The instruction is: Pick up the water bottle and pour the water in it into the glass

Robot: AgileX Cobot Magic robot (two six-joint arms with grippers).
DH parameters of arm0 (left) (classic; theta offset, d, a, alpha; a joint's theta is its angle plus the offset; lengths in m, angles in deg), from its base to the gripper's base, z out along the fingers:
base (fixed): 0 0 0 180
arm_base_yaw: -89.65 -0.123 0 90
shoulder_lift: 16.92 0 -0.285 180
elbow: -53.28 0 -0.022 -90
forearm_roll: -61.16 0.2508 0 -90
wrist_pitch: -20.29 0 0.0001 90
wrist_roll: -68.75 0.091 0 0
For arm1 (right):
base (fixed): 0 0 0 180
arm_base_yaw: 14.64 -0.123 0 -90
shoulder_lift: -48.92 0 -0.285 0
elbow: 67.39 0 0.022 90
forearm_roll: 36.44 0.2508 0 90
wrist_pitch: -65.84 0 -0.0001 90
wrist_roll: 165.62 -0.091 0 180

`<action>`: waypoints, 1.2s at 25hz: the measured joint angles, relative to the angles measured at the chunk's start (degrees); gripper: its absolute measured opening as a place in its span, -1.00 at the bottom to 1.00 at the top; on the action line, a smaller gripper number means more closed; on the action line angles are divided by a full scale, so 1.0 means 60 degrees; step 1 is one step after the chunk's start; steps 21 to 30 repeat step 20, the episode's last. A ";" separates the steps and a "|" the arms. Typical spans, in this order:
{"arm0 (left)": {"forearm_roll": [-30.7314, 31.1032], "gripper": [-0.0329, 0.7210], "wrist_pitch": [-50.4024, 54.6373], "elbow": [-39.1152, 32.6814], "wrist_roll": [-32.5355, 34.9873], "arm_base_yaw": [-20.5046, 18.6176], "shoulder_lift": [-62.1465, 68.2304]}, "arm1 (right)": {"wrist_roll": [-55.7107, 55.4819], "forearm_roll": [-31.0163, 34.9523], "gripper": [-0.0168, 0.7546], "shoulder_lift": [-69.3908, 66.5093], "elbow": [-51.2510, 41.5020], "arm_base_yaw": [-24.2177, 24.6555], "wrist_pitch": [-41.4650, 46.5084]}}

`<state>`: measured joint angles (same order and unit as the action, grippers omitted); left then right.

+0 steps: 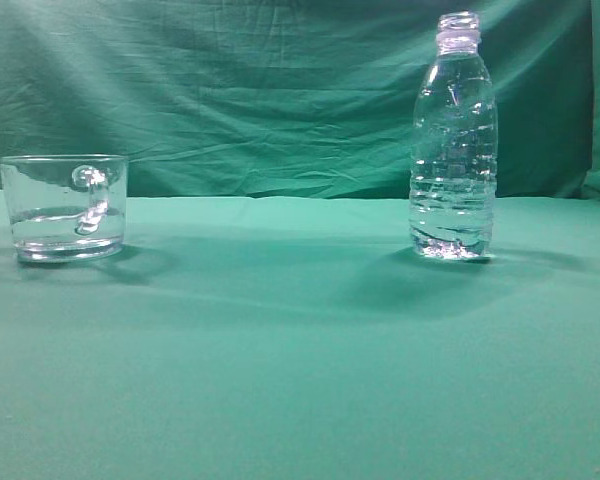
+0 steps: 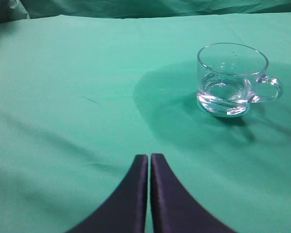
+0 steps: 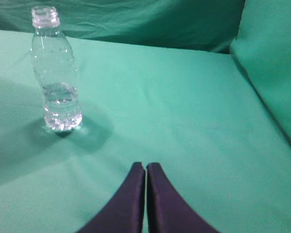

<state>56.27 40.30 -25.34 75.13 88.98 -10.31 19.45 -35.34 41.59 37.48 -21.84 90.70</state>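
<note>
The water bottle (image 1: 454, 140) stands upright and uncapped on the right of the green cloth; it also shows in the right wrist view (image 3: 56, 73), far left, with water (image 3: 60, 94) in its lower part. The glass (image 1: 64, 205) stands at the left with a little water in it; the left wrist view shows the glass (image 2: 231, 80) at upper right, handle to the right. My left gripper (image 2: 149, 156) is shut and empty, well short of the glass. My right gripper (image 3: 145, 165) is shut and empty, apart from the bottle. Neither gripper shows in the exterior view.
The green cloth (image 1: 300, 350) covers the table and hangs as a wrinkled backdrop (image 1: 260, 90). A raised green fold (image 3: 271, 63) stands at the right of the right wrist view.
</note>
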 joint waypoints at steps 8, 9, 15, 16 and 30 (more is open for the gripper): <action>0.0000 -0.91 0.0000 0.0000 0.0000 0.0000 0.0000 | 0.0016 0.0336 -0.96 0.0023 -0.0588 0.0000 -0.0182; 0.0000 -0.91 0.0000 0.0000 0.0000 0.0000 0.0000 | 0.0016 0.0336 -0.96 0.0023 -0.0588 0.0000 -0.0225; 0.0000 -0.91 0.0000 0.0000 0.0000 0.0000 0.0000 | 0.0016 0.0372 -0.96 0.0023 -0.0610 0.0000 -0.0354; 0.0000 -0.91 0.0000 0.0000 0.0000 0.0000 0.0000 | 0.0016 0.0372 -0.96 0.0023 -0.0610 0.0000 -0.0354; 0.0000 -0.91 0.0000 0.0000 0.0000 0.0000 0.0000 | 0.0016 0.0372 -0.96 0.0023 -0.0610 0.0000 -0.0354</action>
